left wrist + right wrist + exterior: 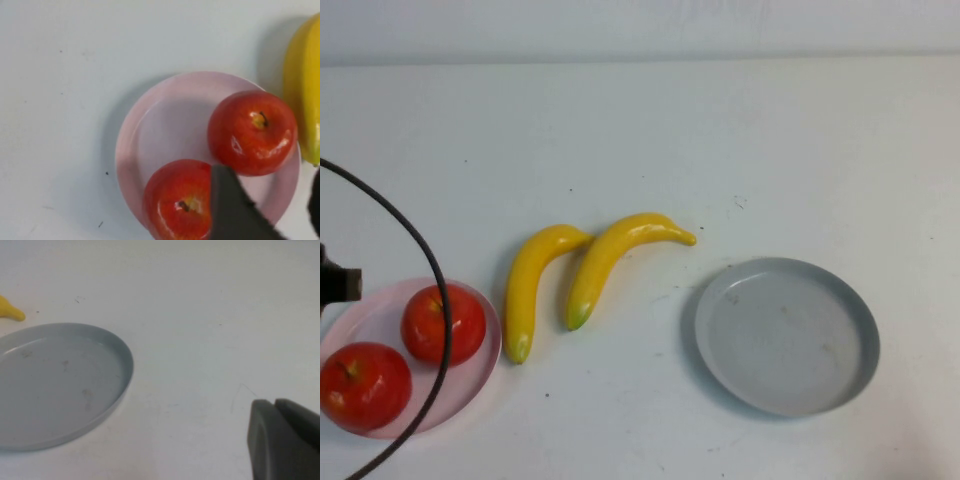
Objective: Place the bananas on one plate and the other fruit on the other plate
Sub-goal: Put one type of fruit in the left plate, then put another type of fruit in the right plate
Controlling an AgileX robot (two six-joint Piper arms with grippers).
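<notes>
Both shiny round red apples [443,323] are sitting inside the round pale pink shallow plate [485,372] at the near left of the white counter [650,140], almost touching each other, so the fruit half of the job is looking finished, while the two curved glossy yellow bananas [610,260] with greenish tips are lying bare on the counter just beside that plate, and the round grey shallow plate [785,335] with its raised rim and faint scuffs is waiting empty to their right. The left tool [272,210] is hovering above the pink plate with nothing between its dark fingers [230,205], which are standing apart at a middling gap; only a bit of its arm and a black cable [425,260] are showing at the left edge of the high view. The right tool [282,440] is hanging low over bare counter near the grey plate, its fingers pressed together and empty. The next step is probably a banana pickup, and it is going to call for care: the skins are looking slick and hard, so gripping across the thick middle, square to the curve, should be stopping the banana from swivelling or slipping, and the near banana is best taken first since its stem end is touching the other banana's middle
</notes>
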